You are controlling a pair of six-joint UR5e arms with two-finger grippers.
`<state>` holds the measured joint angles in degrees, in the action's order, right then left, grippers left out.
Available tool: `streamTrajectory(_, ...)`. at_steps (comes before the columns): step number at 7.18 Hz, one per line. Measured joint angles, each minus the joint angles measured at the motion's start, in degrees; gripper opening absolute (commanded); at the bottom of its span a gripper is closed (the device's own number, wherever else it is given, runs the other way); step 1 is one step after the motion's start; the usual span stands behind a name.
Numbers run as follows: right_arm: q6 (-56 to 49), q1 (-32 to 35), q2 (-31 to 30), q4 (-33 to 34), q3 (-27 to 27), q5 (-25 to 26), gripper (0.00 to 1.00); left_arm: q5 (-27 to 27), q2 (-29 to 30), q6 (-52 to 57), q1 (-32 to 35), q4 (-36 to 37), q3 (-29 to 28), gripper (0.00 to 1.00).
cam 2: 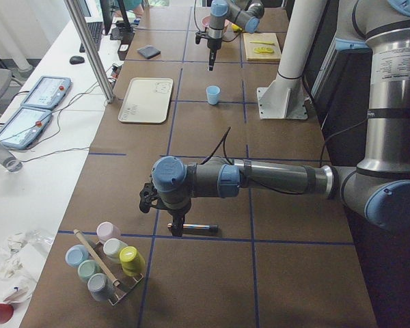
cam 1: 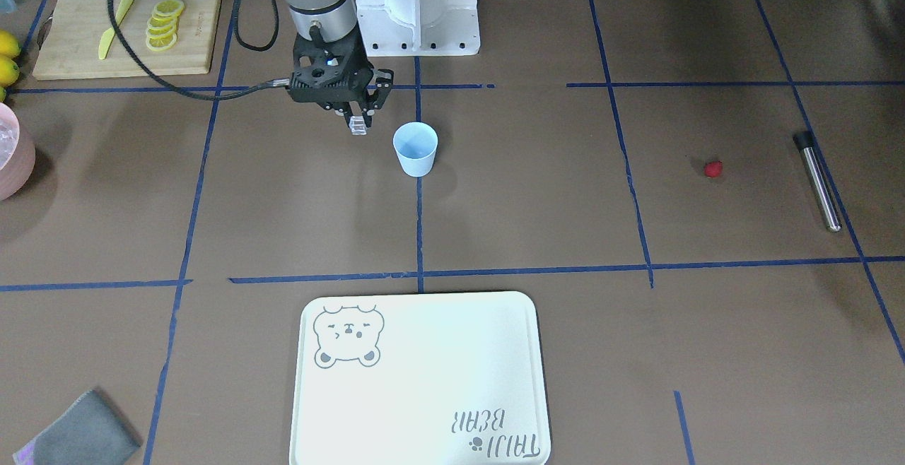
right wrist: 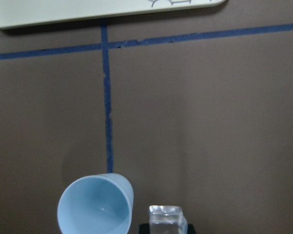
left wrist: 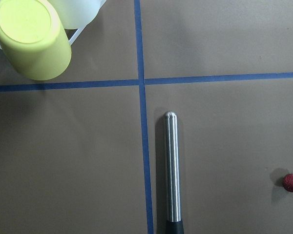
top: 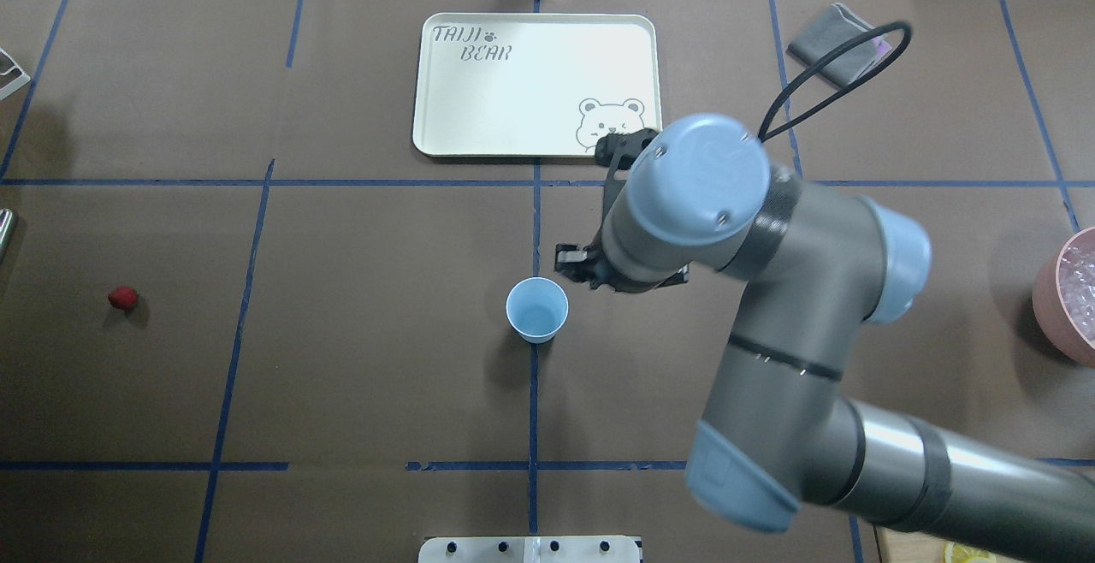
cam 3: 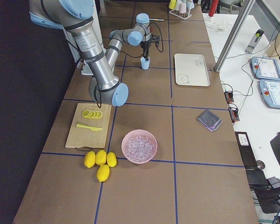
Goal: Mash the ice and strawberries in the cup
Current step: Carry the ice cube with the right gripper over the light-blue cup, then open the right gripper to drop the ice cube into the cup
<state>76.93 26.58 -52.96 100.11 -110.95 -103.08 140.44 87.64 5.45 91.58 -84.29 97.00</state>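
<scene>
Squeezing the ice (cam 1: 359, 126) in the right fingers (cam 1: 353, 113), just beside the cup (cam 1: 416, 148), getting ready to drop it in. Leaving the strawberry (cam 1: 713, 169) far off on the bench (cam 1: 495, 225). Hanging the left fingers (cam 2: 177, 229) over the metal stick (left wrist: 172, 165); open or closed, cannot tell.

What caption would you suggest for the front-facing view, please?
Right gripper holds ice beside the empty cup; the strawberry lies far off on the table.
</scene>
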Motion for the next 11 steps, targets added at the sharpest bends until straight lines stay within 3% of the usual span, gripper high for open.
streamTrajectory(2,3.1,-4.1,3.6,0.1,3.5,4.0,0.01,0.0,0.0,0.0,0.0,0.0,-0.1,1.0)
streamTrajectory(9,2.4,-4.8,7.3,-4.3,11.5,7.8,0.03,0.0,0.0,0.0,0.0,0.0,-0.3,1.0)
streamTrajectory(11,2.4,-4.8,7.7,-5.1,12.2,7.7,0.09,0.0,0.0,0.0,0.0,0.0,-0.4,1.0)
